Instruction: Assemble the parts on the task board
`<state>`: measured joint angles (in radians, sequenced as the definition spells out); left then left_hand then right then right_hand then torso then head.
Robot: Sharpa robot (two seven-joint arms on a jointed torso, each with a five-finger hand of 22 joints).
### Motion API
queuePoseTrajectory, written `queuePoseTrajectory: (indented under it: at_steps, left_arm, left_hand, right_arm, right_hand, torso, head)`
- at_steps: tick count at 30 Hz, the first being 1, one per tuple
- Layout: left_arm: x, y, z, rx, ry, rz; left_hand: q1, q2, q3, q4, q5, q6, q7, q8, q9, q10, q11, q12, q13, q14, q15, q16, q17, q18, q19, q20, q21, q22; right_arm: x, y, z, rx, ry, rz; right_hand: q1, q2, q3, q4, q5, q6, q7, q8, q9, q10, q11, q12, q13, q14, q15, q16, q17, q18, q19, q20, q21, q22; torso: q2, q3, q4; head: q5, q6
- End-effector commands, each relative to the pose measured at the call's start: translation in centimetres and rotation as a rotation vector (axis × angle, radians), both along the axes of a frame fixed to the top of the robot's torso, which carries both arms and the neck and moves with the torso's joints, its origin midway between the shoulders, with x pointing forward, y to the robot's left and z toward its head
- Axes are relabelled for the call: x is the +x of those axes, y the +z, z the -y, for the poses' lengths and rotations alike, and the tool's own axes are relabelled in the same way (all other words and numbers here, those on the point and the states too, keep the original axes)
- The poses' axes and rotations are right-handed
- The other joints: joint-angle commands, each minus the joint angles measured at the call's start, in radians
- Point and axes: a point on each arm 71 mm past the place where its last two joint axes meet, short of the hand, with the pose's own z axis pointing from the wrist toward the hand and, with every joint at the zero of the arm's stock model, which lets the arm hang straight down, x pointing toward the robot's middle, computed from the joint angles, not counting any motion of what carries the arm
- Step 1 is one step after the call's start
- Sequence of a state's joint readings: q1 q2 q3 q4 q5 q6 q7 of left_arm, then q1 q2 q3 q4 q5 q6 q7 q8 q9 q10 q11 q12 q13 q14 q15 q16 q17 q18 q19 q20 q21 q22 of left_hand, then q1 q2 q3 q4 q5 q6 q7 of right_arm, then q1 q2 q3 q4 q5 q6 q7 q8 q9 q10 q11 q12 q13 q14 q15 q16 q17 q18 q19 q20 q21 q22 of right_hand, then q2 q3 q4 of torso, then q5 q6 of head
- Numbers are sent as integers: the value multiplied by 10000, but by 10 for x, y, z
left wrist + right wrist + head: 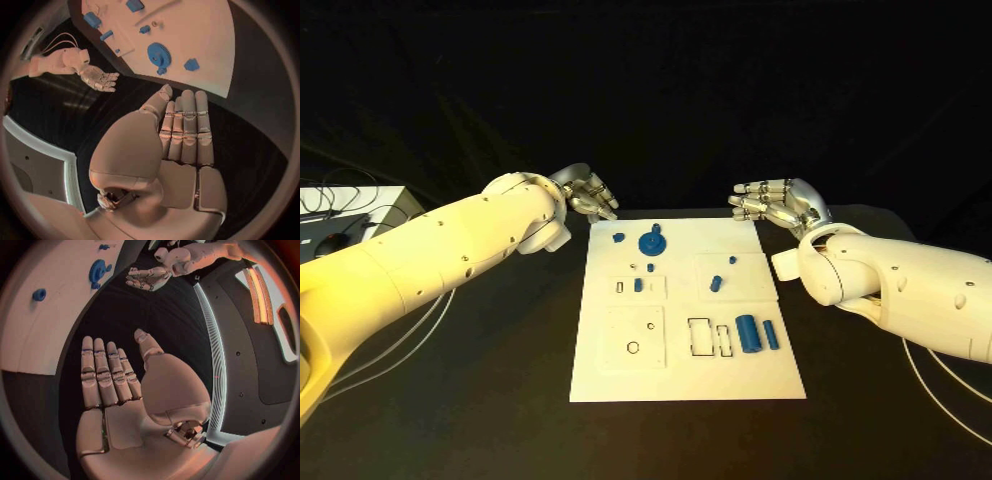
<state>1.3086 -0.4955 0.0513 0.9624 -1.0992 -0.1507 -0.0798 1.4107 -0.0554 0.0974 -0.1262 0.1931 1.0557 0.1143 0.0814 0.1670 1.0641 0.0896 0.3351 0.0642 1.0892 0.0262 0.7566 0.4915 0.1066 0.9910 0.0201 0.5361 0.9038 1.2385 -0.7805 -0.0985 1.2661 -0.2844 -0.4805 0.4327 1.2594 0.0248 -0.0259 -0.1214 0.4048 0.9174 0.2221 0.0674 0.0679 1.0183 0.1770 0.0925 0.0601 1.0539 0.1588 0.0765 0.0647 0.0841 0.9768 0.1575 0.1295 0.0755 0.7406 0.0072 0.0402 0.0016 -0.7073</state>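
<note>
Several blue parts [747, 330] are seen loose on the white board [687, 375]; assembly is judged barely begun. Left hand [589, 192] and right hand [773, 201] are held open, empty, beyond the board's far corners.

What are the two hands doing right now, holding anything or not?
Left hand: open, fingers straight, holding nothing, off the white board's far left corner.
Right hand: open, holding nothing, off its far right corner.
</note>
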Motion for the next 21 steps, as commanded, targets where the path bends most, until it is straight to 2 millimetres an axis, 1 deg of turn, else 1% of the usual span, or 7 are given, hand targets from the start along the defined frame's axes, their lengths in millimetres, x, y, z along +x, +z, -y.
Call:
queuePoseTrajectory:
  at_steps: [1, 2, 3, 8, 12, 15, 21]
  left_arm:
    - [-1, 6, 9, 1208, -795, 1984]
    - [-1, 4, 10, 1421, -814, 2011]
    - [0, 2, 11, 1687, -826, 2007]
    - [2, -11, 16, 2791, -753, 1658]
    - [2, -20, 19, 3368, -653, 1254]
    - [2, -24, 20, 3637, -593, 1011]
    - [2, -29, 22, 3928, -512, 651]
  left_hand:
    - [-202, -315, -411, 254, -44, -285, 64, -99, -193, -508, 217, -441, -11, -197, 194, -199, -240, -117, -97, 166, -464, -366]
    - [108, -366, -802, 667, -34, -309, 64, 40, -510, -473, 234, -568, -7, -233, 230, -101, -506, -5, 325, 283, -1014, -927]
    - [129, -455, -939, 852, -29, -374, 62, 45, -641, -540, 251, -634, -8, -238, 240, -11, -588, -12, 401, 307, -1189, -1076]
    - [222, -940, -1134, 1694, -29, -508, 134, 191, -950, -688, 279, -548, -3, -409, 273, 724, -719, -20, 719, 294, -1439, -1210]
    - [216, -1013, -958, 1779, -9, -382, 168, 226, -973, -565, 219, -519, -11, -383, 185, 2038, -474, 65, 848, 178, -707, -394]
    - [179, -1019, -843, 1775, 4, -259, 155, 90, -977, -500, 226, -683, -8, -464, 192, 2469, -623, 134, 685, 209, -414, 57]
    - [59, -1060, -893, 1818, -11, 12, 154, -21, -977, -253, 171, -796, -9, -399, 144, 3187, -801, 225, 697, 193, -6, 659]
  right_arm:
    - [0, 0, -1, 32, 136, 69]
    - [0, 0, -1, 33, 140, 69]
    - [0, 0, -2, 36, 148, 68]
    - [0, 0, -3, 46, 176, 69]
    - [0, 0, -4, 49, 185, 69]
    - [0, 0, -4, 52, 190, 69]
    - [0, 1, -4, 57, 202, 69]
  right_hand:
    - [-33, 38, 55, -4, 25, 75, -4, -21, -3, 48, -47, 24, -8, -36, -34, -55, -5, -5, -13, -33, 15, -14]
    - [-33, 38, 55, -4, 25, 75, -4, -21, -3, 48, -47, 24, -8, -36, -34, -55, -5, -5, -13, -33, 15, -14]
    - [-33, 38, 55, -4, 25, 75, -4, -21, -3, 48, -47, 24, -8, -36, -34, -55, -5, -5, -13, -33, 15, -14]
    - [-33, 38, 55, -4, 25, 75, -4, -21, -3, 48, -47, 24, -8, -36, -34, -55, -5, -5, -13, -33, 15, -14]
    - [-33, 38, 55, -4, 25, 75, -4, -21, -3, 48, -47, 24, -8, -36, -34, -55, -5, -5, -13, -33, 15, -14]
    - [-33, 38, 55, -4, 25, 75, -4, -21, -3, 48, -47, 24, -8, -36, -34, -55, -5, -5, -13, -33, 15, -14]
    - [-33, 38, 55, -4, 25, 75, -4, -21, -3, 48, -47, 24, -8, -36, -34, -55, -5, -5, -13, -33, 15, -14]
  torso:
    - [10, 3, -12]
    - [11, 2, -10]
    - [18, 14, -22]
    - [40, 20, -60]
    - [44, 26, -68]
    - [57, 31, -77]
    - [40, 16, -42]
  head:
    - [49, 17]
    - [56, 20]
    - [70, 23]
    - [71, 25]
    - [61, 19]
    - [54, 17]
    - [31, 7]
